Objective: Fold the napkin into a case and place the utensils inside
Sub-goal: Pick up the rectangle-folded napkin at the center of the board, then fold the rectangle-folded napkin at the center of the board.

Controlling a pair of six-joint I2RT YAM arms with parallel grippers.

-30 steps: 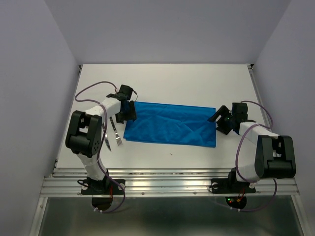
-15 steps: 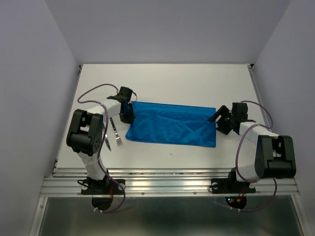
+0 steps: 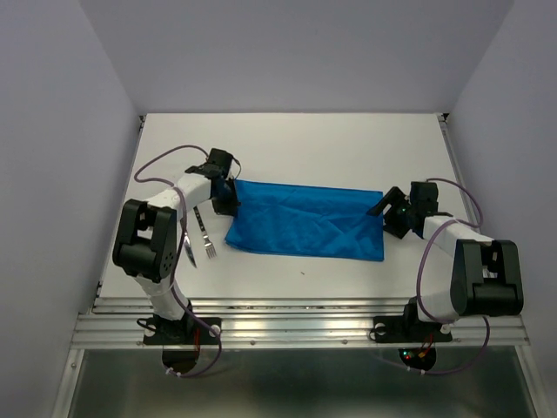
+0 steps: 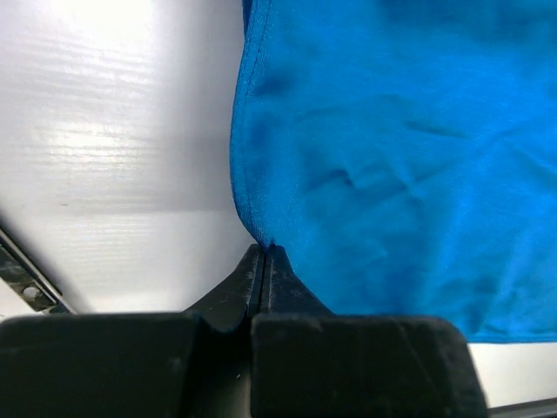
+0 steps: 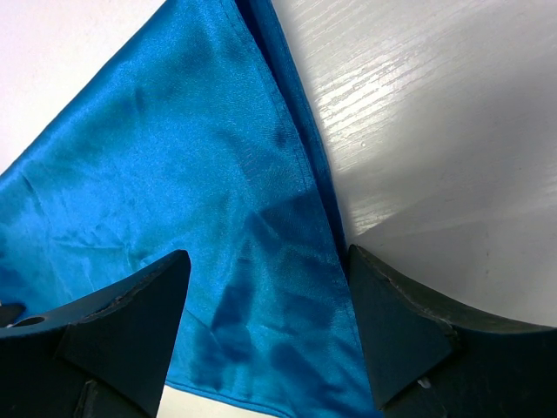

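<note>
The bright blue napkin [image 3: 305,219] lies flat on the white table as a wide creased rectangle, and no case is in view. My left gripper [image 3: 228,202] sits at its left edge, shut on the hem [image 4: 264,251]. The cloth [image 4: 392,174] spreads away from the tips. My right gripper [image 3: 385,218] hovers open at the right edge. Its fingers [image 5: 130,313] straddle the napkin's edge [image 5: 261,287] without pinching it. Of the utensils, the fork [image 3: 205,237] and the knife [image 3: 187,248] lie left of the napkin, close beside the left arm.
The white table [image 3: 305,144] runs to grey walls at the back and both sides. A metal rail [image 3: 305,326] crosses the near edge at the arm bases. Purple cables loop off both wrists.
The left gripper has shut on the napkin's left edge. That edge and its near corner have shifted slightly to the right. The right arm has stayed still and open.
</note>
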